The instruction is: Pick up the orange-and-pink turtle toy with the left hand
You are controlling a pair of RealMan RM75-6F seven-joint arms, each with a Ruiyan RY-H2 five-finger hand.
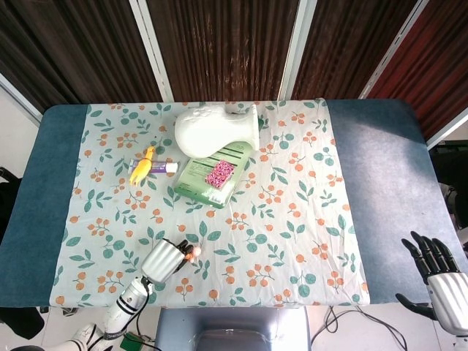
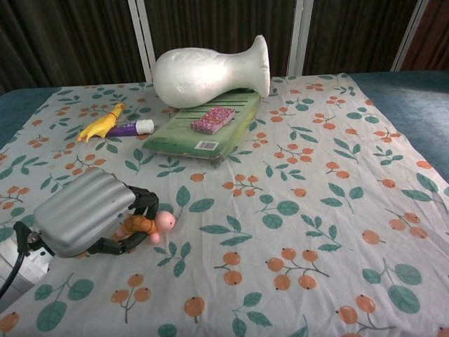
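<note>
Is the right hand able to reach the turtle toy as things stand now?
Probably not. The right hand hangs off the table's near right corner, while the turtle toy sits far across, already wrapped by the left hand and its fingers.

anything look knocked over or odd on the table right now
The white foam head lies on its side, leaning on the green book rather than standing. Otherwise nothing stands out; the left hand grips the turtle.

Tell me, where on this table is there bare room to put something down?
The floral cloth right of the green book is bare, as is the blue tabletop beyond it. It is crowded at back left: white foam head, book, yellow rubber chicken. At the front left edge, the left hand holds the orange-and-pink turtle toy.
</note>
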